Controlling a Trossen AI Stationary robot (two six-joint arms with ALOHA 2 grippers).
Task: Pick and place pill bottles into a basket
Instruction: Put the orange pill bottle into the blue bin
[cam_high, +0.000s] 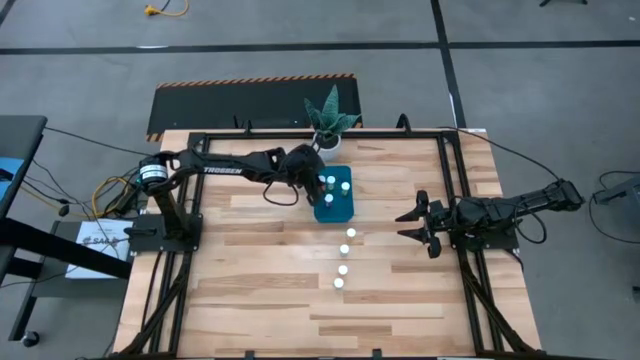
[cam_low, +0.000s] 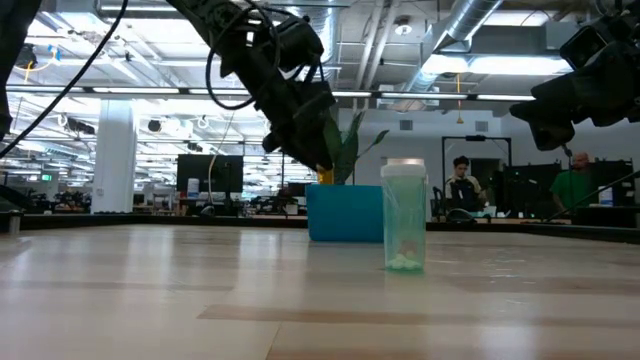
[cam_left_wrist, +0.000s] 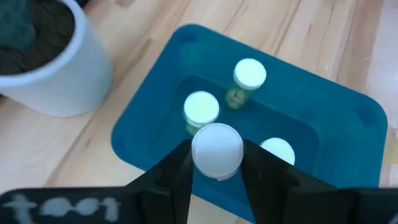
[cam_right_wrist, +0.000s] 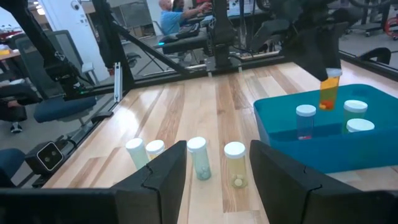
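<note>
The teal basket (cam_high: 336, 208) stands on the table next to the white plant pot (cam_high: 326, 143). Three pill bottles stand in it (cam_left_wrist: 250, 74), (cam_left_wrist: 201, 107), (cam_left_wrist: 277, 151). My left gripper (cam_left_wrist: 216, 163) is over the basket, shut on another pill bottle (cam_left_wrist: 216, 151); it also shows in the low view (cam_low: 318, 158). Several more bottles stand in a row on the table (cam_high: 344, 249), (cam_high: 338, 283), nearer than the basket. My right gripper (cam_high: 413, 225) is open and empty, to the right of that row. My left gripper pinches the pill bottle just under its white cap (cam_left_wrist: 216, 151), one finger (cam_left_wrist: 177, 168) on each side. The fingers come from above, pointing down. The bottle hangs upright below them, its orange body (cam_right_wrist: 329, 94) clear above the basket's inside.
The white pot with the green plant (cam_left_wrist: 50, 68) stands right behind the basket's far end. Black frame rails (cam_high: 455, 180) run along the table's sides. People sit at desks (cam_low: 462, 185) in the room beyond the table.
</note>
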